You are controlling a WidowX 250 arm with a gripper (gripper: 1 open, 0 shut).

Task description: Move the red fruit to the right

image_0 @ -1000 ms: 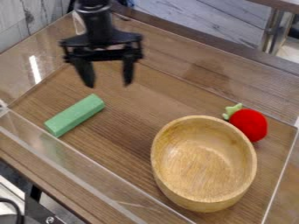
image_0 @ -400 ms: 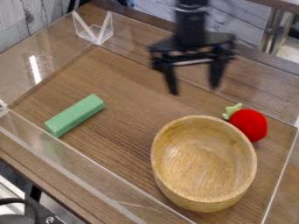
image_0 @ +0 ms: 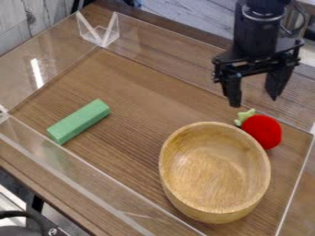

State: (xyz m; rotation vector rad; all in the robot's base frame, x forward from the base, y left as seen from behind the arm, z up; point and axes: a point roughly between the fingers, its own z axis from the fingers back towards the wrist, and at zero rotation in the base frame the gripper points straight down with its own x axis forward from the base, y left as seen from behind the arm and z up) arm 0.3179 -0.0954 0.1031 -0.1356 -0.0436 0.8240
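"Jaws wide apart on my black gripper [image_0: 256, 90]. Where's the round red toy fruit with green leaves [image_0: 261, 130]?"

"Just beside the round wooden bowl [image_0: 215, 172], near its upper-right rim."

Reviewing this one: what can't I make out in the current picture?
- Gripper: camera view; seen from above, the height of its fingertips over the table can't be judged.
- Robot arm: camera view; its upper part is cut off by the top edge.
- Red fruit: camera view; its underside is hidden by its own body.
- Dark object with cables: camera view; cut off by the lower left corner, so unidentifiable.
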